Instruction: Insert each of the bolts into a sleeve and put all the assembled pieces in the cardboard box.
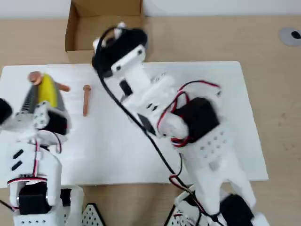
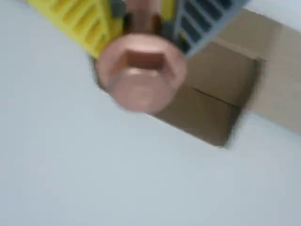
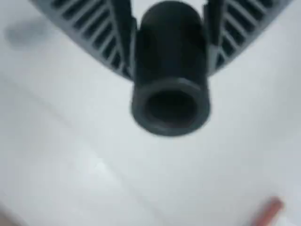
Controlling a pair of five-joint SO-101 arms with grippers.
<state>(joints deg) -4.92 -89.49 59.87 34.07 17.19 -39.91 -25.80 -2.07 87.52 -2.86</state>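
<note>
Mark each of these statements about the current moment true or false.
1. The left pincer grips a copper bolt. True.
2. The right pincer is empty. False: it holds a black sleeve.
3. A second bolt lies on the white mat. True.
4. The copper bolt is already seated in the black sleeve. False: the sleeve's opening is empty, and the bolt is in the left pincer, apart from it.
</note>
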